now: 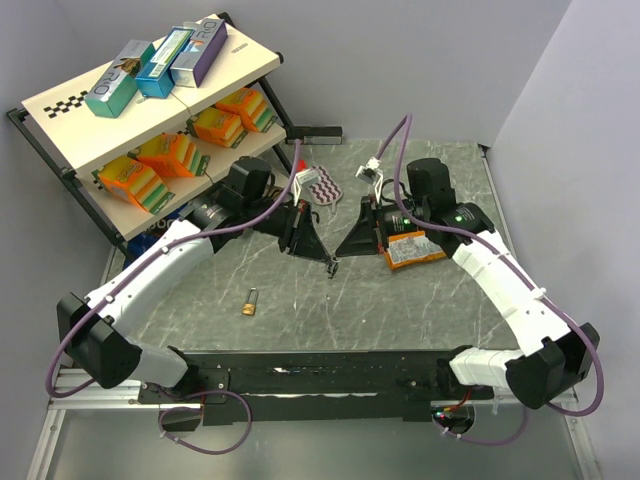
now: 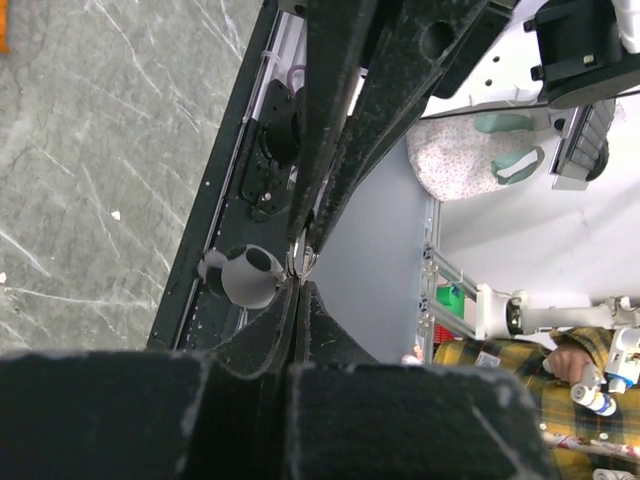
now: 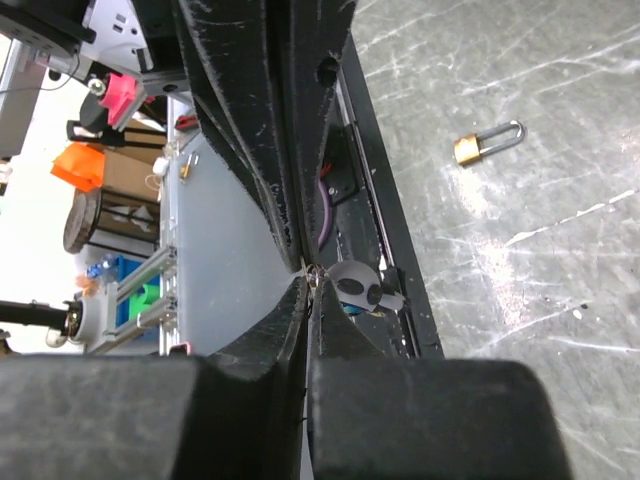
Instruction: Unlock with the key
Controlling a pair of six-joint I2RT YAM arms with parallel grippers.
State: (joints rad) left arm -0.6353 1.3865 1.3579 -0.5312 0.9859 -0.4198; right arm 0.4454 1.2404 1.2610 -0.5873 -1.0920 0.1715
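Grey-green marbled table (image 1: 400,310), veined in white, matte and flat, with plain pale walls (image 1: 420,60) closing in behind it. On that stone lies the padlock (image 1: 251,302): a small brass-coloured body, squarish, with a bright steel shackle curved over one end. It lies flat on its side, alone, with nothing touching it.

Beyond the padlock and off to its right, the two arms meet nose to nose. The left gripper (image 1: 326,261) and the right gripper (image 1: 336,258) are both black, rough-textured wedges tapering to points, and those points touch. Each claw is pinched tight, its fingers pressed flat together. Right at the junction a thin loop of bright metal glints, the key (image 2: 304,262), well apart from the padlock. Which claw actually grips it, I cannot tell.

Further right of the padlock, just past the right gripper, sits a flat orange packet (image 1: 415,250). Behind the padlock, past the left gripper, lies a pouch with a wavy pattern (image 1: 322,185). Far to the padlock's rear left stands a slanted two-tier shelf (image 1: 60,100), a cream board on a black frame: cardboard boxes (image 1: 160,58) in teal and purple on top, and orange-and-green sponges (image 1: 170,155) wrapped in glossy film below.
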